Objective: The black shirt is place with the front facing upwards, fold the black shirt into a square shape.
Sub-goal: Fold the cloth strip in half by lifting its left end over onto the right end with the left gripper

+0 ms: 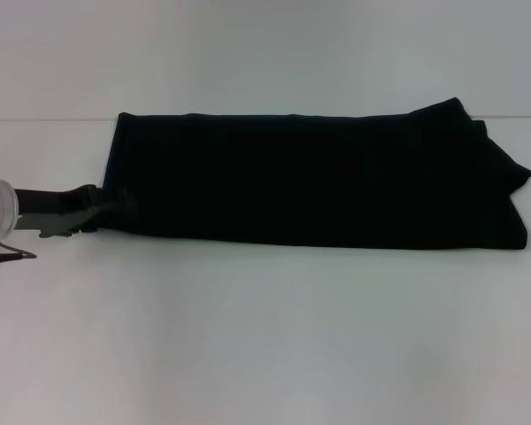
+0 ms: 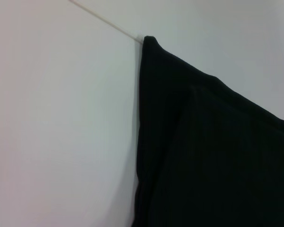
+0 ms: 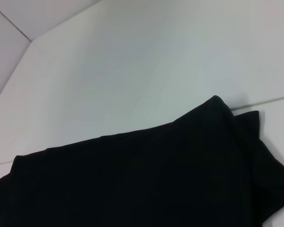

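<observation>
The black shirt [image 1: 319,177] lies flat on the white bench [image 1: 265,336]. It is folded into a long band that runs from side to side, toward the far part of the bench. No letters show on it; only plain black cloth can be seen. The end on the robot's right side is bunched and rumpled, with a bit of cloth poking out. The end on the robot's left side is straighter, with a neat corner at the far edge.

The left hand [image 1: 102,208] comes in low from the left edge of the bench. Its tip is right at the near left corner of the shirt and looks to be touching the cloth. It is dark against the dark shirt, so I cannot tell if it is apart or together, or if it is pinching the cloth.

Only a dark bit of the right hand's tip shows, at the right edge of the head view.
</observation>
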Available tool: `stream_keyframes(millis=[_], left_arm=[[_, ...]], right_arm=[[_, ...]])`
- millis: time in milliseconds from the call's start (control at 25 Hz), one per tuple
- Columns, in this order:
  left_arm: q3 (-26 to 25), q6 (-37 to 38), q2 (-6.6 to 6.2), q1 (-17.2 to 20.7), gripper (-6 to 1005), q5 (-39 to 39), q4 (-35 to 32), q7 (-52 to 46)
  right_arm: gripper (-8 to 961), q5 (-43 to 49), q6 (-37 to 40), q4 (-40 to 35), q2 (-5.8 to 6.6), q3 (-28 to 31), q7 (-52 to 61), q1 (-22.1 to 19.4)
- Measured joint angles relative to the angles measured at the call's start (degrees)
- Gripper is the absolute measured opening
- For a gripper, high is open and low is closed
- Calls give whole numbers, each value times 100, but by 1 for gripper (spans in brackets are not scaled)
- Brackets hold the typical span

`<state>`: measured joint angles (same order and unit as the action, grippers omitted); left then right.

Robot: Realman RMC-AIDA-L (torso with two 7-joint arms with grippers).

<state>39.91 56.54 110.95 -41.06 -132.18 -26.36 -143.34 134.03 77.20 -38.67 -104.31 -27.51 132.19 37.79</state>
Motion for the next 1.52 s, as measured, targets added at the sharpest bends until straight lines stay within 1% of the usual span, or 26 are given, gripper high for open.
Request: stream_keyframes(millis=[320,560,760,1000,1200,1360,1520], left_arm=[[63,-180,19,-36,883,0,-1,8],[145,-404,36,-21,850,0,-1,133],[221,-408,39,-11,641,0,7,174],[228,-413,41,-7,423,0,9,175],[217,-493,41,16,189,1,6,175],[195,-549,56,91,107,6,-33,178],[148,-492,115,303,26,60,-288,247]], right_arm=[[763,0,5,1,0,0,-1,0],[763,0,-1,0,0,0,-1,0],[763,0,-9,0,0,0,-1,0],[762,0,-17,1,0,0,-1,0],[762,0,-31,0,0,0,-1,0],[762,0,-39,0,-30,18,-27,0],[761,-28,-89,40,-103,164,-121,1]])
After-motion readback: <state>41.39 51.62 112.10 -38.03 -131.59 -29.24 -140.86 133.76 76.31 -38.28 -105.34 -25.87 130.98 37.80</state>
